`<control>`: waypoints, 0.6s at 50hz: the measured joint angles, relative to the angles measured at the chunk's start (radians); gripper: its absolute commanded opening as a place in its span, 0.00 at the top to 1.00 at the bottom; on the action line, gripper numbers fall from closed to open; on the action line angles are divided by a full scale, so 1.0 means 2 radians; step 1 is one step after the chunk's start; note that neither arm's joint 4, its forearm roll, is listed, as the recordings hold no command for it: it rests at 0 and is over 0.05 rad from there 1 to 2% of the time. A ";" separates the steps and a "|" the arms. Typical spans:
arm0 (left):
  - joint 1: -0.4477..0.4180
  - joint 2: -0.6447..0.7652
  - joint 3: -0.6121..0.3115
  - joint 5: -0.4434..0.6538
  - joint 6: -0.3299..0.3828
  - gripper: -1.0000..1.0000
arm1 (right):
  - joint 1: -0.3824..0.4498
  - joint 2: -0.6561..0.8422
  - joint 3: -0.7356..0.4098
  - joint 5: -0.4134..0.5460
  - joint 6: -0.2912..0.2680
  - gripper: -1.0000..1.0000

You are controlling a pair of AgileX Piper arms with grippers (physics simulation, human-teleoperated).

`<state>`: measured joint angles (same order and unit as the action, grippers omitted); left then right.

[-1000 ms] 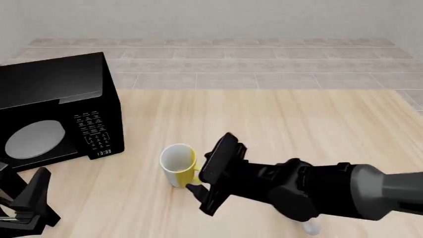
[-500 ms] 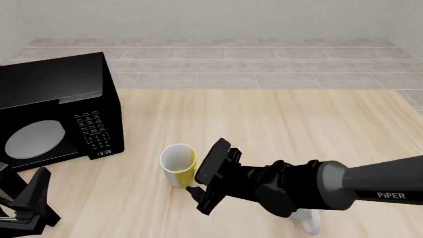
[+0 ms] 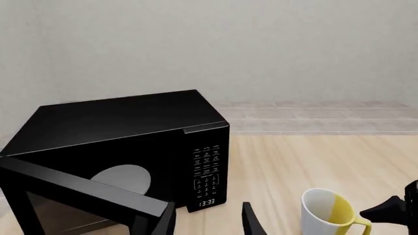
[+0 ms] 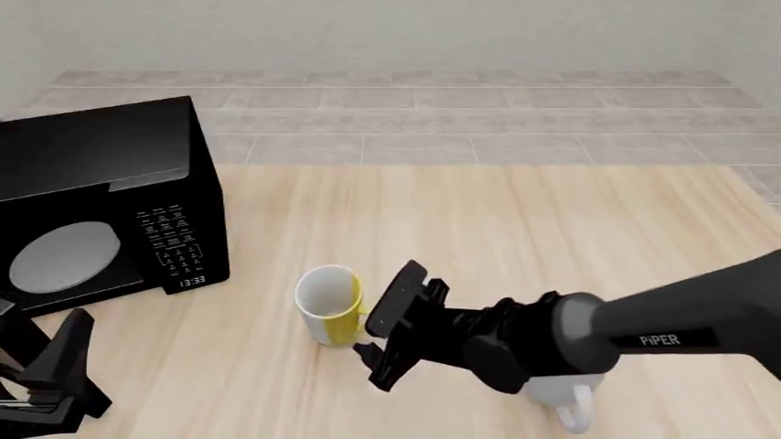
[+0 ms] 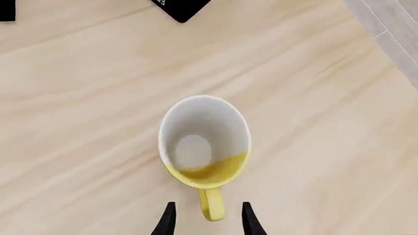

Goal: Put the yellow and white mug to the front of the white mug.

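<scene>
The yellow and white mug [image 4: 329, 305] stands upright on the table [image 4: 513, 219], open end up, a little in front of and to the right of the microwave [image 4: 104, 197], which serves here as the landmark. Its yellow handle [image 5: 212, 204] points away from the microwave, toward the right gripper [image 4: 380, 340]. That suits a grasp by the handle, which is likely why the right arm comes in angled downward from that side.

In the right wrist view the 2 fingers [image 5: 168, 219] stand apart on either side of the handle, with clear gaps, so the jaws are open and nothing is gripped yet. The handle sits between the fingertips, roughly centred; my guess is that the next move is a short advance and a squeeze.

The white mug [image 4: 564, 391] lies much farther from the microwave, beyond the yellow one and nearer the camera, and is mostly hidden under the right arm. Only its lower body and loop handle show, so its exact pose is hard to judge.

The left gripper [image 4: 55, 380] rests just in front of the microwave's open door [image 3: 78, 196], well apart from both mugs. Its 2 fingers [image 3: 251, 220] are spread with nothing between them. It seems parked, since the yellow mug is on the right arm's side.
</scene>
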<state>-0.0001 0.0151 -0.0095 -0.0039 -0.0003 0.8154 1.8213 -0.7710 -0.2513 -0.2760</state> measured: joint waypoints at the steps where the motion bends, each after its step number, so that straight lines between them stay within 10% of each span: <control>1: 0.000 0.000 0.000 0.000 0.000 0.00 | 0.000 0.002 0.000 -0.001 0.000 1.00; 30: 0.000 0.000 0.000 0.000 0.000 0.00 | -0.002 -0.012 0.006 -0.002 -0.010 1.00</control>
<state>-0.0001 0.0151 -0.0095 -0.0039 -0.0004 0.8122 1.7979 -0.7585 -0.2558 -0.2950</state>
